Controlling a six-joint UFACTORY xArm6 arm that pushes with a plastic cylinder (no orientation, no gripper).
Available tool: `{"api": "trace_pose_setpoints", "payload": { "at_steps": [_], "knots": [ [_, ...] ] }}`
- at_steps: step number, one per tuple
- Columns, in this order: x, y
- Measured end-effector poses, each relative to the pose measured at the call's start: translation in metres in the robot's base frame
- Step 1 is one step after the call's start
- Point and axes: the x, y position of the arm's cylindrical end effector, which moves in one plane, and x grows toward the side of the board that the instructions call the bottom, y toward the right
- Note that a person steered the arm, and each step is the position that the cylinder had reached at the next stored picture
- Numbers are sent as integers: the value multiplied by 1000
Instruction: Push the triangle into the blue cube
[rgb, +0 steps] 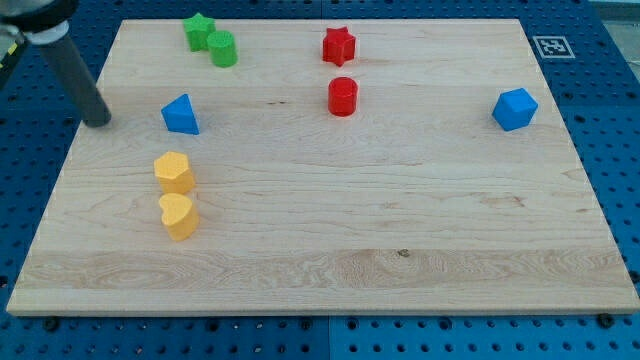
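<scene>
A blue triangle block (181, 114) lies on the wooden board at the view's left. A blue cube (515, 109) sits far off at the view's right, near the board's right edge. My tip (99, 121) is at the board's left edge, a short way to the left of the triangle and not touching it. The rod slants up to the view's top left corner.
A green star (199, 31) and a green cylinder (222, 49) sit at the top left. A red star (339, 45) and a red cylinder (343, 96) sit top centre. A yellow hexagon (174, 172) and a yellow heart (179, 215) lie below the triangle.
</scene>
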Motion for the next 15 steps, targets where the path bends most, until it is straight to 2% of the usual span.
{"api": "trace_pose_setpoints", "payload": {
  "at_steps": [1, 2, 3, 4, 5, 10, 15],
  "knots": [
    [-23, 31],
    [-12, 37],
    [19, 60],
    [26, 115],
    [26, 146],
    [7, 168],
    [14, 313]
  ]
}}
